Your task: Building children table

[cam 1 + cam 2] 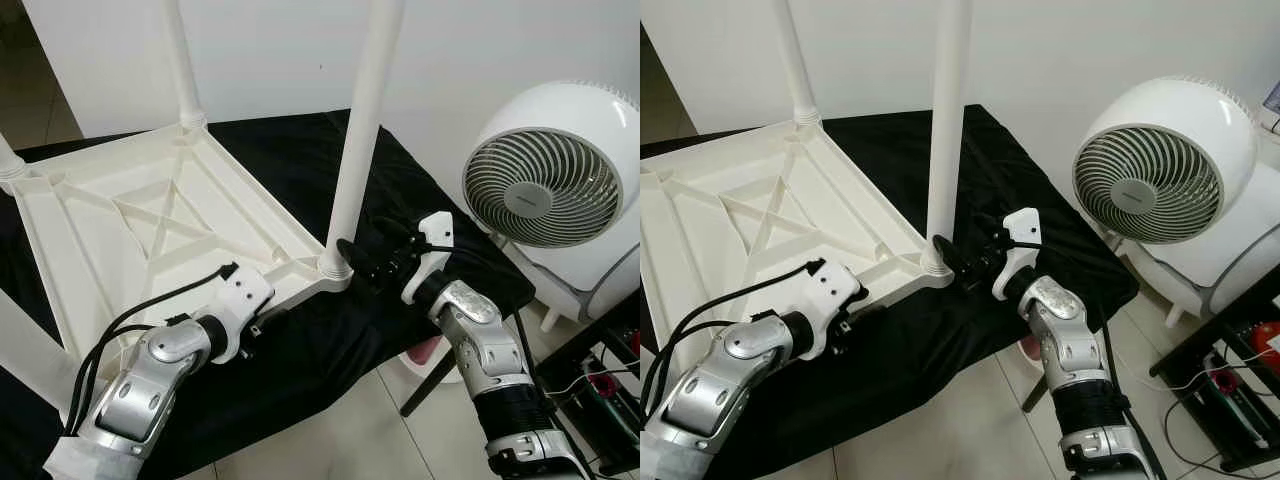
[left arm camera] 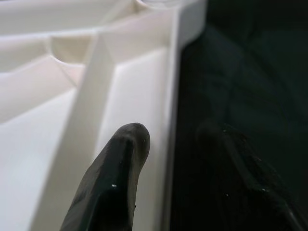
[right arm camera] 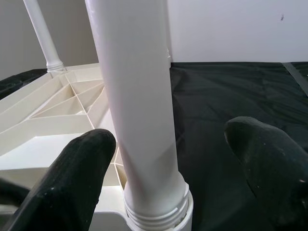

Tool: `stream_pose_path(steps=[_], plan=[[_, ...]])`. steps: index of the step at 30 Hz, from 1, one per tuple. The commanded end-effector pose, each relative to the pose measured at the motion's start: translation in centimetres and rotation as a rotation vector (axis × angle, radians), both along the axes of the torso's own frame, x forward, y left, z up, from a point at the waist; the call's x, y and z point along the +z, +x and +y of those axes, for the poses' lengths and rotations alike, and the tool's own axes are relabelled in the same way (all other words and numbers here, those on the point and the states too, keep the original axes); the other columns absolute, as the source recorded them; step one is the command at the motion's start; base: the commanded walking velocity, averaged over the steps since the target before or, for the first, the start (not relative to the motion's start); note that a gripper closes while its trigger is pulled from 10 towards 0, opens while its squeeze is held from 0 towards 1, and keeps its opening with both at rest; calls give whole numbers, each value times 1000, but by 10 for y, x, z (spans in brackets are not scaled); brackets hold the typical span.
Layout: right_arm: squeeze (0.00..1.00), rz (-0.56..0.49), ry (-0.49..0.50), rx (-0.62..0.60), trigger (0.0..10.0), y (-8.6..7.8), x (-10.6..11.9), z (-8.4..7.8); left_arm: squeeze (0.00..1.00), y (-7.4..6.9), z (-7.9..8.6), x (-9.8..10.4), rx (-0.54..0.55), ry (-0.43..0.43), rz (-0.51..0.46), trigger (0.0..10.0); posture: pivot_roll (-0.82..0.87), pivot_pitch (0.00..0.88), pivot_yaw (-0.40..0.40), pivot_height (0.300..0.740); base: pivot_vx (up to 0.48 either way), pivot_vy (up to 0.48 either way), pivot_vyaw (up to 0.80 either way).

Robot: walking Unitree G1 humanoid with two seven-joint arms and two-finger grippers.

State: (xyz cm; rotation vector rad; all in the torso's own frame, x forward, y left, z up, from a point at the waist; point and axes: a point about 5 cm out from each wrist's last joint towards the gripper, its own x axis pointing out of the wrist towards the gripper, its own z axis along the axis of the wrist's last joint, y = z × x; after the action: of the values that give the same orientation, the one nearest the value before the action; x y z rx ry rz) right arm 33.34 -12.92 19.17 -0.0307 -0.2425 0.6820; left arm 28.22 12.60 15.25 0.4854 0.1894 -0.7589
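Right pincer (image 3: 168, 159) spread around the table leg (image 3: 137, 96) — upturned tabletop (image 1: 120, 230) on black cloth (image 1: 330, 350), fan (image 1: 550, 180) nearby.

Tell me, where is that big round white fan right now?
The white fan stands at the robot's right, beside the black-covered surface that holds the upturned white table, just beyond the right gripper.

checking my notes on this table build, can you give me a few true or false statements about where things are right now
1. The white tabletop lies upside down on the black cloth. True.
2. The right pincer straddles the near leg, open. True.
3. The fan stands on the tabletop. False: it stands off to the robot's right.
4. The left pincer holds a loose leg. False: it sits at the tabletop's edge.
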Motion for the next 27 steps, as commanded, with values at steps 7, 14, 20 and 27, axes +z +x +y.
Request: stream_pose_path(steps=[7,14,20,27], plan=[[0,-5,0,-13,10000,-2,3,-5,0,-1,-7,-11,-84,97,5,10000,7,128,13,740,0,0,0],[0,-5,-1,-21,10000,-2,4,-7,0,4,-9,-4,-114,83,-26,0,4,130,20,740,0,0,0],[0,-16,-13,-25,10000,-1,6,-9,0,-1,-10,0,-216,115,-84,0,1,126,27,740,0,0,0],[0,-27,-23,-29,10000,1,9,-10,0,-8,-14,1,-288,99,-91,0,2,121,31,740,0,0,0]])
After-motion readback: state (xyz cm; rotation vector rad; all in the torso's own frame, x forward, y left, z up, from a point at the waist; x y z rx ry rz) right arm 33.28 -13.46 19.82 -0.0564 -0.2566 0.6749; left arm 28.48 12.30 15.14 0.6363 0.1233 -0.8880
